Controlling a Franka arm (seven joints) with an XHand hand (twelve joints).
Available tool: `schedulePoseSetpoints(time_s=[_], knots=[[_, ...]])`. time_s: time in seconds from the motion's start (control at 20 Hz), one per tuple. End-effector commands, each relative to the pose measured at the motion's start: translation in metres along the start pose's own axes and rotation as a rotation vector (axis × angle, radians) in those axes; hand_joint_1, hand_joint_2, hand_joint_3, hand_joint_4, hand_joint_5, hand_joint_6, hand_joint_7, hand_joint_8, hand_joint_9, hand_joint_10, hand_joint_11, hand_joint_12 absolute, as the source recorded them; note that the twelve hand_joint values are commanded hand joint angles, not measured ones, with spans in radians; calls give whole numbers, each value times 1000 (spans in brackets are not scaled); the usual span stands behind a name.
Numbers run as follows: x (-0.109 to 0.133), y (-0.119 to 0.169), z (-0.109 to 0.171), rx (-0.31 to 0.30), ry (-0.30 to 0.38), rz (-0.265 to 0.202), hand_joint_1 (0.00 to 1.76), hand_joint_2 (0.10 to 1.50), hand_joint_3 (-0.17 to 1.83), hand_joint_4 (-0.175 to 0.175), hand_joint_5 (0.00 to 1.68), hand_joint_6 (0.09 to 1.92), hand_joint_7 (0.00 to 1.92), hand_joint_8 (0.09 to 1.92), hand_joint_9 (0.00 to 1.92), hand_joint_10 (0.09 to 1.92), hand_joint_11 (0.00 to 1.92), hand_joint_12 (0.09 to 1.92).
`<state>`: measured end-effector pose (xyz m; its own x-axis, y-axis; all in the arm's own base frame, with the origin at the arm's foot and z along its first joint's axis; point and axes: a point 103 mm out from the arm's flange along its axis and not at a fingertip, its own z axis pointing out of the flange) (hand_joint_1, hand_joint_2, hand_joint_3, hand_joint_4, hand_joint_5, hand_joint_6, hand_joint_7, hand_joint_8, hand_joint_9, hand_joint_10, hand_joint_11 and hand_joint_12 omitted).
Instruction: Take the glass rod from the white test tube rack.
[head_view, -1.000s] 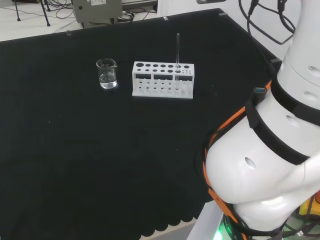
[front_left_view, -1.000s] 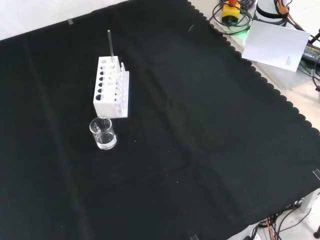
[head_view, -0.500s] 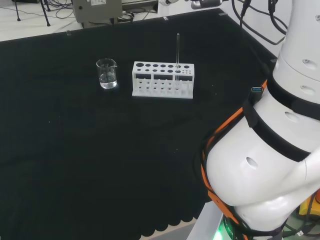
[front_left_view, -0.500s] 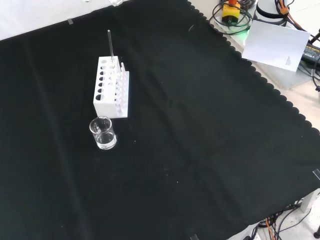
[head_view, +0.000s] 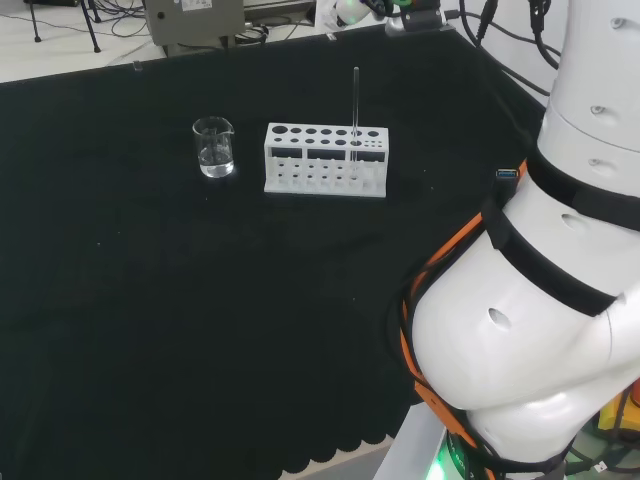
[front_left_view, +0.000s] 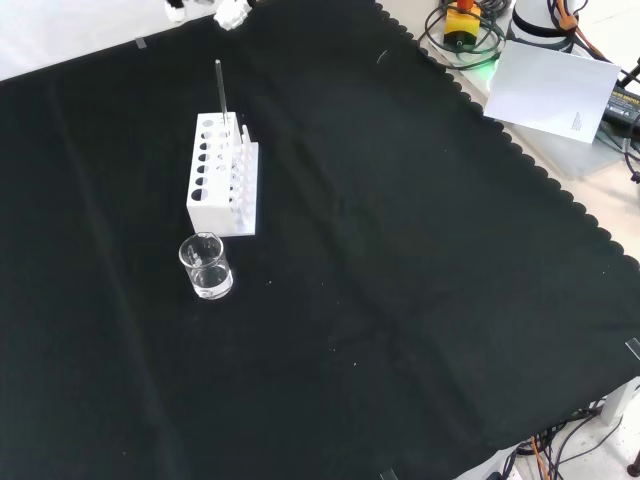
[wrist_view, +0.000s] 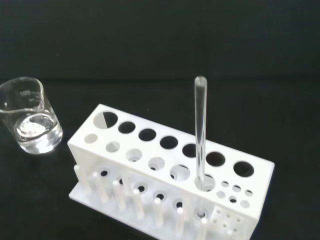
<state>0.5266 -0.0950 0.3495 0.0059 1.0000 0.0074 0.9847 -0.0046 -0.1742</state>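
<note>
Standing left of the rack in the head view, a beaker (head_view: 214, 147) stays clear. The glass rod (head_view: 355, 110) rises upright from the white test tube rack (head_view: 325, 159), untouched. The hand (front_left_view: 222, 11) approaches, fingers unreadable; next, pinching the rod's top.

White rack (wrist_view: 165, 175), clear rod (wrist_view: 200, 130), black cloth (front_left_view: 400, 280).

Even, bright overhead light is seen in all views; hardly any shadow is cast on the black cloth (front_left_view: 400, 300). Small glints are caught on the beaker (wrist_view: 30, 122) and glass rod (wrist_view: 200, 130). The white rack (wrist_view: 170, 175) is rendered sharp, nearly overexposed.
</note>
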Motion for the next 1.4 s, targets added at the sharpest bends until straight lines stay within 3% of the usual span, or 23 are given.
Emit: schedulePoseSetpoints(time_s=[0.05,1.4], knots=[[-19,-8,13,13,2,23,579,991,447,-175,273,840,757,1237,1074,1292,919,1331],[-12,12,64,51,17,-15,653,973,471,-175,469,1048,932,1289,1317,1365,1222,1307]])
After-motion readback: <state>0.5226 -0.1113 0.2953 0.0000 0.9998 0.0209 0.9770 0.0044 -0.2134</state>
